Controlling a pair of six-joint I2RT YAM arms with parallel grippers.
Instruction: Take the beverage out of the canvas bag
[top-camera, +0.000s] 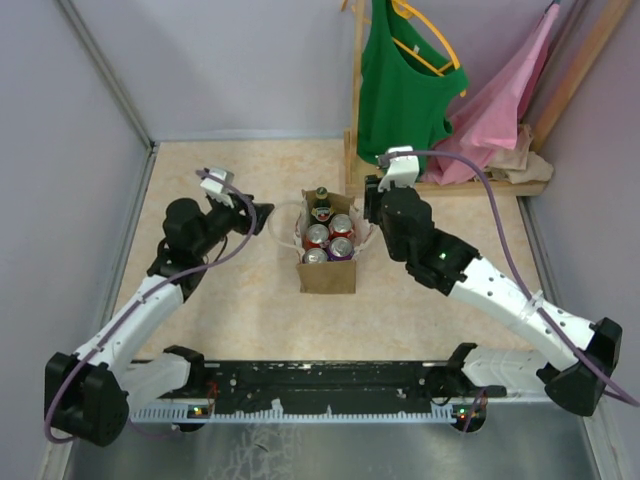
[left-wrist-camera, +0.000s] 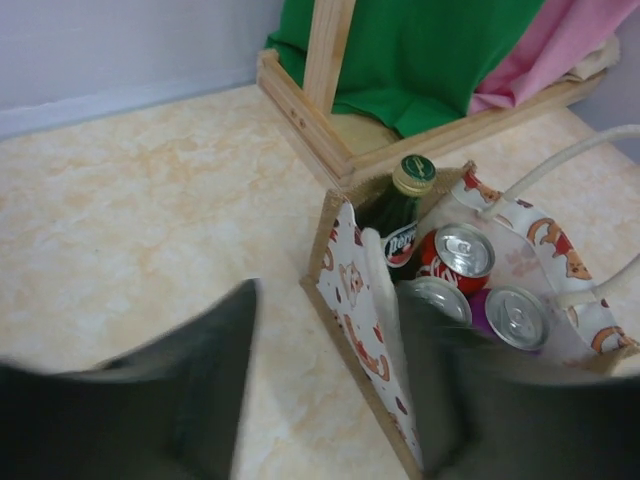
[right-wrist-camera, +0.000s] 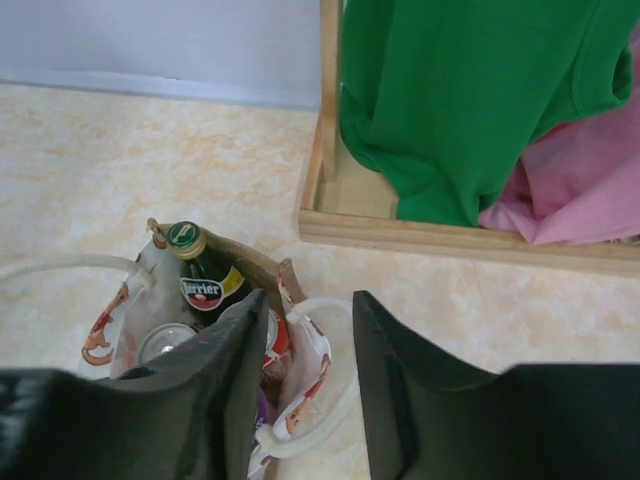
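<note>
The canvas bag (top-camera: 327, 277) stands upright in the middle of the table, tan at the front and back, with printed white sides. It holds a green Perrier bottle (top-camera: 321, 200) and several cans (top-camera: 341, 225). My left gripper (top-camera: 268, 215) is open at the bag's left side. In the left wrist view it (left-wrist-camera: 330, 390) straddles the bag's wall (left-wrist-camera: 355, 290), one finger over the cans (left-wrist-camera: 455, 255) and near the bottle (left-wrist-camera: 405, 205). My right gripper (top-camera: 368, 205) is open at the bag's right side. In the right wrist view it (right-wrist-camera: 305, 390) straddles a white loop handle (right-wrist-camera: 330, 415), beside the bottle (right-wrist-camera: 205, 285).
A wooden clothes rack (top-camera: 355, 100) with a green shirt (top-camera: 405, 80) and a pink garment (top-camera: 505, 100) stands at the back right, its base frame (right-wrist-camera: 450, 240) close behind the bag. Grey walls close in the left, back and right.
</note>
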